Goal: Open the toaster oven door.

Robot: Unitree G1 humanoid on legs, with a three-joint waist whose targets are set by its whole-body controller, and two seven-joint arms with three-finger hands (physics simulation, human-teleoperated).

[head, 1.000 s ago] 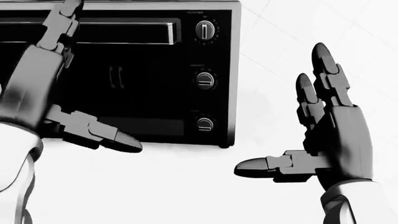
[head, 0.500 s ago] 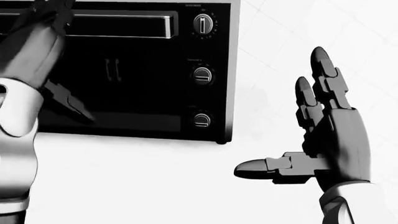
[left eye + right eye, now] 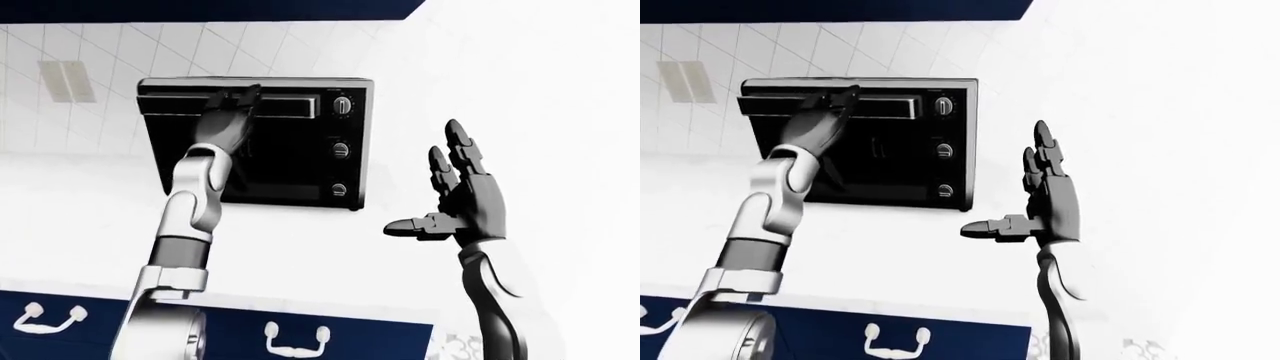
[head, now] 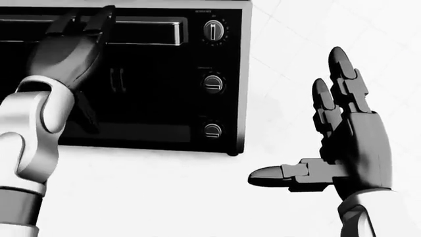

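The left hand (image 4: 72, 47) is the nearer one by far: its fingertips (image 4: 105, 15) reach up onto the door handle (image 4: 148, 30), a long bar that runs left to right across the top of the toaster oven (image 3: 255, 142) door. The bar's free length stretches away to the right of those fingertips, ending just short of the top knob (image 4: 215, 30). The fingers look parted and laid over the bar, but whether they curl behind it and truly grip it cannot be told; the back of the hand covers the contact in every view. The thumb is also hidden, apart from a dark sliver below the wrist that may be it or its shadow on the glass.

The oven stands on the white counter (image 4: 164, 197) against the tiled wall, door shut, its hinge presumably along the bottom edge, so the pull would run down and toward the robot. The oven's left edge is cut off in the head view.

Further right, well apart from the oven, the right hand (image 4: 342, 143) hovers over the counter with fingers pointing up and thumb out, holding nothing.
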